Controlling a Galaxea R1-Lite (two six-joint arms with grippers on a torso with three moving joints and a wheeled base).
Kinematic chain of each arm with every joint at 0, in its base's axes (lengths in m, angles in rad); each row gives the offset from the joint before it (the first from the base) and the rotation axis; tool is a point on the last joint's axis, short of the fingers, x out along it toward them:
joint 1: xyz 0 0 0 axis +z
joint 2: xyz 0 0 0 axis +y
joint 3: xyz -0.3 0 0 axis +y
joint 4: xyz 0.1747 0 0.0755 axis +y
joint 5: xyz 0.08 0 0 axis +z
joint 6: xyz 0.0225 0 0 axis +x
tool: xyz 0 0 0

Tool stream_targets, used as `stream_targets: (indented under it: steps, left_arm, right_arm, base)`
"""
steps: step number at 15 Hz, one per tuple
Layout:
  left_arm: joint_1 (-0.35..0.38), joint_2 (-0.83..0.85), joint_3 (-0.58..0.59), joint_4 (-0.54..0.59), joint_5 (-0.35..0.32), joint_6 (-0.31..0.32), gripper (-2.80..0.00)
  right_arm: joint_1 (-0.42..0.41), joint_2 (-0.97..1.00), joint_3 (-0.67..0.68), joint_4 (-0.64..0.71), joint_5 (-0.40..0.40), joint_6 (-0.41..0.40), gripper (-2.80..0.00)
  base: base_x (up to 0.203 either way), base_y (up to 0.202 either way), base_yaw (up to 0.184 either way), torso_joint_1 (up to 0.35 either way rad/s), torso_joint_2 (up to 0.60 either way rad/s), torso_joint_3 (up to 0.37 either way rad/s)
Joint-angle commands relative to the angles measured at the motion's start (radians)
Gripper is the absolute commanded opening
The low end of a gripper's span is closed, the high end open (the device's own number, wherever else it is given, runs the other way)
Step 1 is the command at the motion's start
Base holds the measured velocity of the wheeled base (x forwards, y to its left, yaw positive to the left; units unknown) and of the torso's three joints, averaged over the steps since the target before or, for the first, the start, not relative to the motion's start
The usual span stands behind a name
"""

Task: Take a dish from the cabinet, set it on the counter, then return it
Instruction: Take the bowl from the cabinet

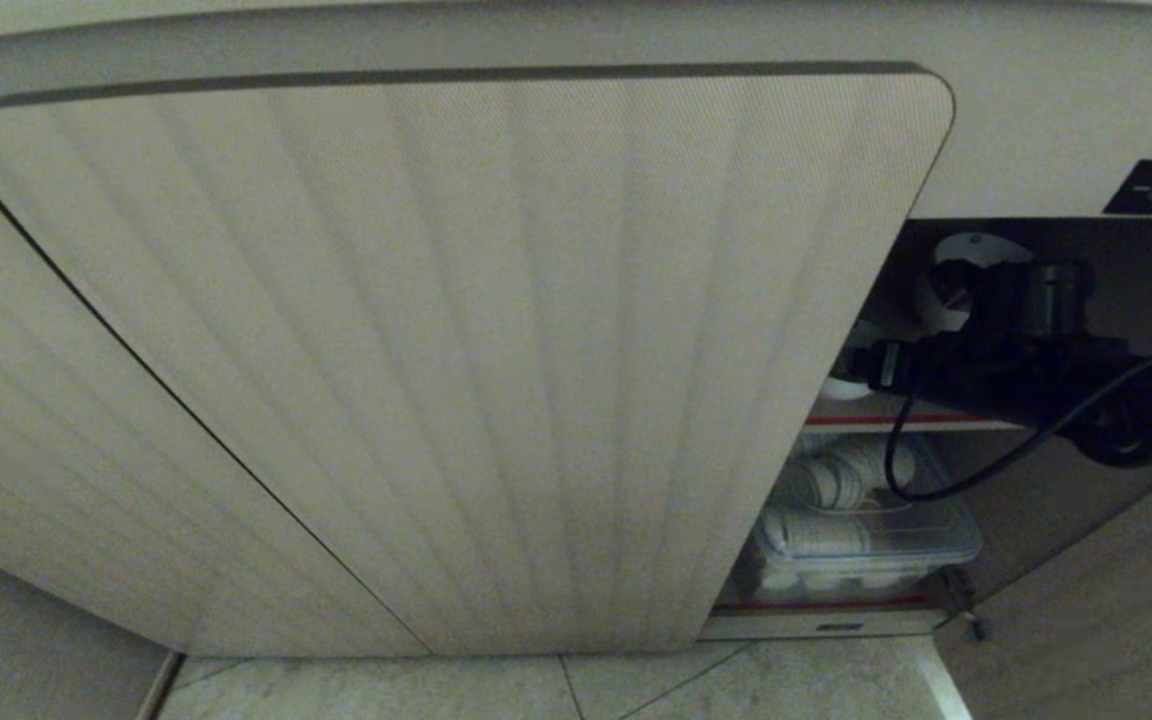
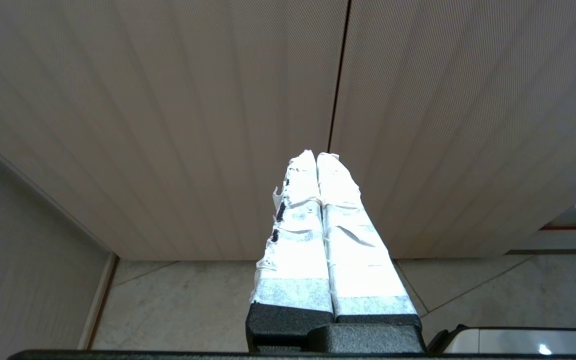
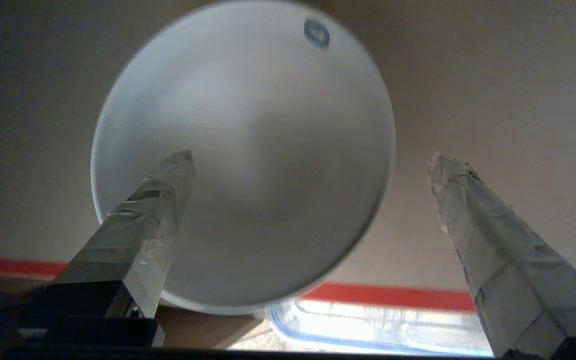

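Inside the dim cabinet (image 1: 1086, 330), the right gripper (image 3: 313, 165) hangs released, one finger (image 3: 148, 215) overlapping the dish (image 3: 248, 150). Picking or returning, I can't tell. The left gripper (image 2: 316, 160) sits clenched, parked.

Clear lidded container (image 1: 866, 550): sits on the lower shelf, holding white round items stacked inside.
White round items (image 1: 851, 480): piled beneath the container's lid.
Floor tiles (image 1: 556, 690): pale, marbled, with thin dark grout lines, below the doors.
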Motion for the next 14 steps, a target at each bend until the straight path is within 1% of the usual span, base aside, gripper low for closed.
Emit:
stream_targets:
  steps: [1,12,14]
  left_arm:
    - [0.000,0.000,0.000,0.000,0.000,-0.001,-2.80]
    - [0.000,0.000,0.000,0.000,0.001,0.000,-2.80]
    - [0.000,0.000,0.000,-0.001,0.001,0.000,-2.80]
  right_arm:
    - [0.000,0.013,-0.015,-0.004,0.000,0.001,0.00]
    - [0.000,0.039,-0.035,-0.009,-0.002,-0.001,0.00]
    - [0.000,0.042,-0.039,-0.010,0.000,-0.001,-2.80]
  base:
    - [0.000,0.000,0.000,0.000,0.00,0.000]
    - [0.000,0.000,0.000,0.000,0.00,0.000]
    - [0.000,0.000,0.000,0.000,0.00,0.000]
